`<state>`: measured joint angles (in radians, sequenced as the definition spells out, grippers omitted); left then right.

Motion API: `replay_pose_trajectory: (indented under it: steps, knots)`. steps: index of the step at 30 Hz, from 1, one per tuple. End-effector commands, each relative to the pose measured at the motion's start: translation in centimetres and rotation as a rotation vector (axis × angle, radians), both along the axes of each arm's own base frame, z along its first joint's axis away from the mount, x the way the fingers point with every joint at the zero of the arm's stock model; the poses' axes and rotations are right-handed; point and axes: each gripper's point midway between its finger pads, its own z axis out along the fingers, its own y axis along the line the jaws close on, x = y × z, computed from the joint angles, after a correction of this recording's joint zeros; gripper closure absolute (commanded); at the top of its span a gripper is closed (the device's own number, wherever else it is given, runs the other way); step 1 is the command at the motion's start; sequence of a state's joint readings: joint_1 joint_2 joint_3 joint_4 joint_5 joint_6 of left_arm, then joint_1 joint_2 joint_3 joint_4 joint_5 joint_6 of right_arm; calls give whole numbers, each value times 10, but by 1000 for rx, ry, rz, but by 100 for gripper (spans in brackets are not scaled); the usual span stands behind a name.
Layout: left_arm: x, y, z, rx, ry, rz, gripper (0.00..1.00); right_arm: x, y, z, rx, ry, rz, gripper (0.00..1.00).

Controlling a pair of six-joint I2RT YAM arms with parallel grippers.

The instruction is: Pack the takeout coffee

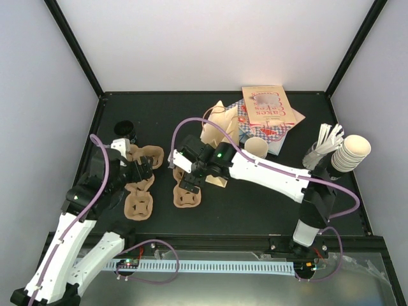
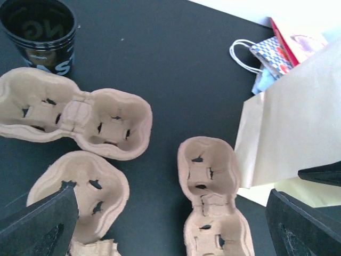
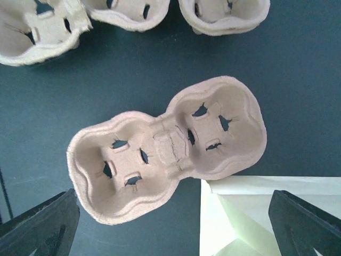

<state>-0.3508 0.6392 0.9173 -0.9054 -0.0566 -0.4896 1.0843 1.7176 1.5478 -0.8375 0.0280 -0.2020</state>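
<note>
Black printed cup (image 2: 37,32) back-left, near the table (image 1: 255,210) edge. I see the left end effector (image 2: 170,192) spread wide, empty, above rough moulded-pulp carriers (image 2: 74,117). The right end effector (image 3: 173,196) is likewise apart, empty, over a 2-welled carrier (image 3: 170,144) just beside the smooth tan paper bag (image 2: 298,122). Bare table front-right. I cannot tell where the takeout coffee is.

black cup (image 2: 38,37) cropped at top, its lettering seemingly illegible.
</note>
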Motion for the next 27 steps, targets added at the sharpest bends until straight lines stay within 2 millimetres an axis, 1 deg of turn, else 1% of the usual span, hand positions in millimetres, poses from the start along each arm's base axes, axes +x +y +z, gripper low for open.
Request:
replay_pose_trajectory:
  steps: [1, 7, 9, 13, 15, 17, 18, 19, 22, 27]
  knots:
    - [4, 13, 3, 50, 11, 46, 1, 10, 8, -14, -58, -35, 31, 1]
    - [2, 19, 8, 56, -22, 67, 1, 15, 15, -42, -152, -26, 80, 4]
    - [1, 23, 11, 62, -30, 84, 1, 21, 15, -46, -178, -42, 68, 5]
    - [0, 26, 15, 72, -41, 94, 1, 26, 12, -45, -204, -65, 51, 6]
    - [-1, 27, 15, 74, -42, 94, 1, 29, 4, -44, -219, -94, 34, 6]
    - [-1, 27, 14, 75, -39, 93, 1, 31, -8, -48, -242, -125, 16, 5]
    - [-1, 26, 13, 73, -36, 91, 1, 30, -16, -53, -256, -131, 10, 5]
    - [-1, 26, 11, 74, -31, 90, 1, 31, -21, -51, -256, -140, 1, 5]
    - [-1, 24, 8, 68, -25, 84, 1, 30, -40, -53, -273, -125, -39, 4]
    - [1, 21, 3, 64, -11, 73, 1, 25, -66, -53, -268, -107, -110, 3]
